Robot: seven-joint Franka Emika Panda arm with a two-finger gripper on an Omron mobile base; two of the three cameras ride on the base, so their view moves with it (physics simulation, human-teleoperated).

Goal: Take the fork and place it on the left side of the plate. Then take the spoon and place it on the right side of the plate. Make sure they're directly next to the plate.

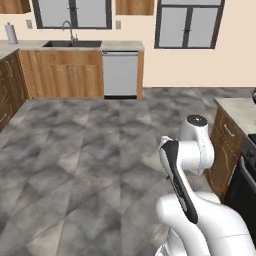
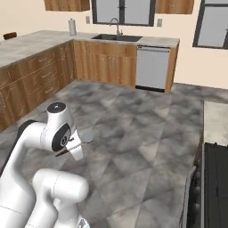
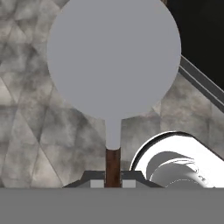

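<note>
A: Over the grey marbled floor (image 1: 75, 165), what does the pincer (image 3: 113, 183) have?

B: It is clenched on the spoon (image 3: 113, 87): brown handle between the tips, grey bowl out ahead, above bare floor.

A: Room around it?

B: Wide open floor up to the wooden cabinets (image 2: 40, 84) and dishwasher (image 1: 120, 74). The right base view catches the spoon beside the arm; a dark stove (image 2: 216, 187) edges the right.

Spoon (image 3: 113, 87) in tool (image 3: 113, 183), above floor (image 3: 26, 131), sink (image 2: 116, 38) behind
</note>
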